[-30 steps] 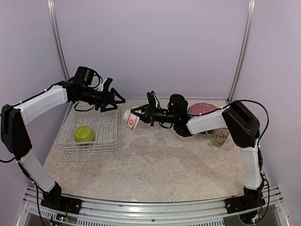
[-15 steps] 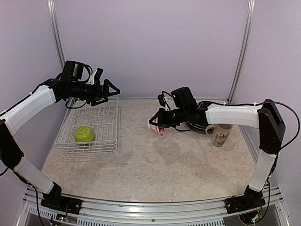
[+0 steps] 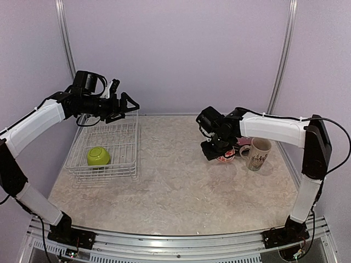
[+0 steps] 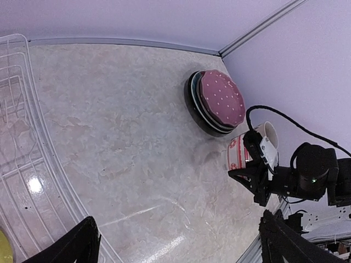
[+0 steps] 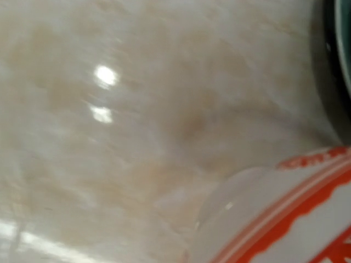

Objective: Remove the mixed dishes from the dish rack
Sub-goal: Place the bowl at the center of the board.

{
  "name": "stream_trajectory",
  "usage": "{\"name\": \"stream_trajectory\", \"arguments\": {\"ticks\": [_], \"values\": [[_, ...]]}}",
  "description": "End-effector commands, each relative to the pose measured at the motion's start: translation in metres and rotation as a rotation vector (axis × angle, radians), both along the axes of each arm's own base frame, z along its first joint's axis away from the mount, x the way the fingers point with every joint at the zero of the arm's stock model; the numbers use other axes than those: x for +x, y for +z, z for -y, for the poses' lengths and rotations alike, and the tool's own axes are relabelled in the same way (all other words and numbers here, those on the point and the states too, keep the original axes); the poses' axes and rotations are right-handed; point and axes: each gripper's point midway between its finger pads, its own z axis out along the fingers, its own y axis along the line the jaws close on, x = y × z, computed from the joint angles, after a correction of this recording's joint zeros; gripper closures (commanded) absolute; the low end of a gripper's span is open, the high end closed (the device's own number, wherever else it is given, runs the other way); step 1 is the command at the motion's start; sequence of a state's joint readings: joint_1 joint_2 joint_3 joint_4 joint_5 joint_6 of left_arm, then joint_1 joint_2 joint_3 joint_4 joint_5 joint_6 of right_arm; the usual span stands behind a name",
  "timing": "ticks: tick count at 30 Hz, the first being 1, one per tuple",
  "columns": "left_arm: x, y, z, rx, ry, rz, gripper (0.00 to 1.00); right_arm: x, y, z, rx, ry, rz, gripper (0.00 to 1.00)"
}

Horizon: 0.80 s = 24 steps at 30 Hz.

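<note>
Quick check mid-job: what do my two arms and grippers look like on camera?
Both arms match: white shell links on the left arm and right arm, black joints and black cylindrical wrists. Thin black cables loop along each. The left gripper and right gripper are black, with angular two-finger jaws. No markings visible.

Bare tabletop (image 3: 170, 189) between rack (image 3: 105, 174) and mug (image 3: 258, 156)

Left tool (image 4: 178, 233) was wide open, fingers (image 4: 82, 244) at the bottom edge. Rack (image 4: 24, 137) ran along the left, with a sliver of green bowl (image 4: 3, 249) inside. Right tool (image 4: 249, 164) gripped the red-white bowl (image 4: 237, 154), just beside the mug (image 4: 269, 133). Plate stack (image 4: 219, 101), pink dotted one on top, sat on the tabletop (image 4: 120, 109).
</note>
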State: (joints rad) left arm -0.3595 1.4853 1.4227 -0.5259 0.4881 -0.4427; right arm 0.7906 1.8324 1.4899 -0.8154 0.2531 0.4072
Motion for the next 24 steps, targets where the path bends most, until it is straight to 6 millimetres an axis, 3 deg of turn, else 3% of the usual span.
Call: {"name": "stream_trajectory", "arguments": {"ticks": [1,6,14,24], "values": [[0.001,-0.01,-0.004,0.044,0.011,-0.002,0.03,0.001,-0.02,0.024,-0.19,0.016,-0.031,1.0],[0.0,-0.013,-0.004,0.081,0.018,0.008,0.03,0.008,-0.033,0.02,-0.197,0.032,-0.039,1.0],[-0.002,-0.017,0.001,0.125,0.009,0.017,0.03,0.014,-0.054,0.031,-0.274,0.039,-0.071,1.0],[-0.001,-0.019,0.001,0.149,0.015,0.022,0.03,0.016,-0.069,0.037,-0.309,0.038,-0.085,0.97]]}}
